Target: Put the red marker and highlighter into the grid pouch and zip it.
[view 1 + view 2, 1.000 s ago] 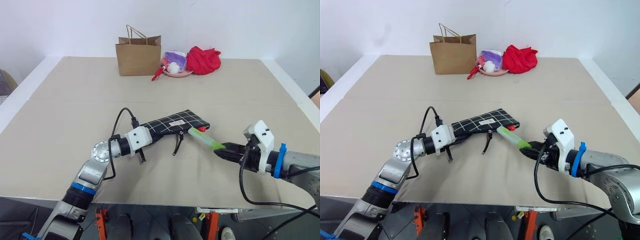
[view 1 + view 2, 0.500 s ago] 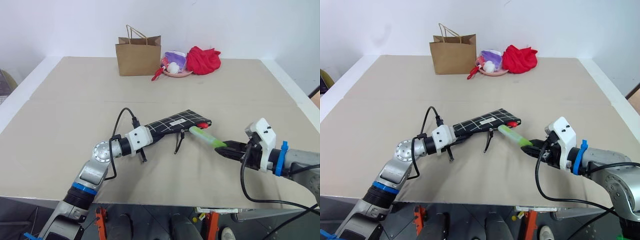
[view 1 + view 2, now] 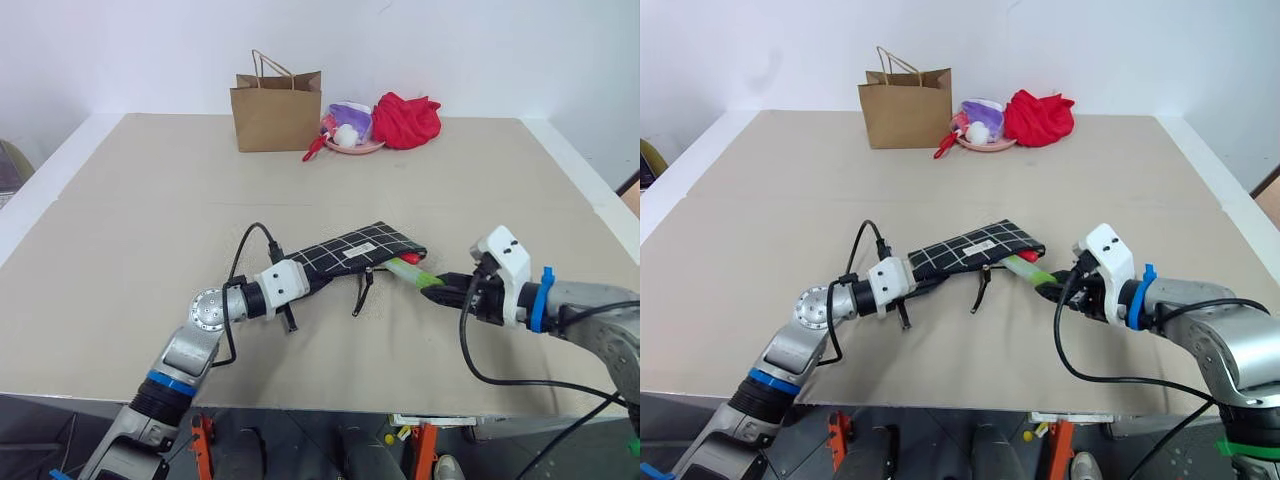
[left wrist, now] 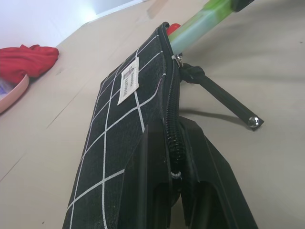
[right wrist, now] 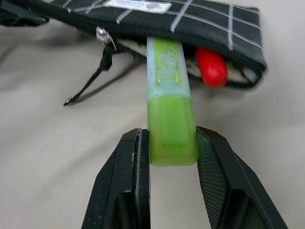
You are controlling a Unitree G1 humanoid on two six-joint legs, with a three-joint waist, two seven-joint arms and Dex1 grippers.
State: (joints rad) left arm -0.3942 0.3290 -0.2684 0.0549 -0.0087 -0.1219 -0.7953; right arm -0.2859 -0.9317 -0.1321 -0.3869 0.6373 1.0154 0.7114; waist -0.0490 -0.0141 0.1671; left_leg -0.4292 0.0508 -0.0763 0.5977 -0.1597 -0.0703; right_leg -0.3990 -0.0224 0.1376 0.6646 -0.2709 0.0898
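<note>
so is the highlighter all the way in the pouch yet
Partly in. The highlighter's pale end sits inside the grid pouch's open mouth; its green end sticks out, gripped by the right tool.

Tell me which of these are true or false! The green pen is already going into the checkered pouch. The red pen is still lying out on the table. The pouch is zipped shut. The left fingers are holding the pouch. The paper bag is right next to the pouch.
1. True: the right gripper pushes the highlighter into the grid pouch mouth.
2. False: the red marker sits inside the pouch opening, its red end showing.
3. False: the zipper is open at that end.
4. True: the left gripper is shut on the pouch's edge.
5. False: the paper bag stands far back on the table.
</note>
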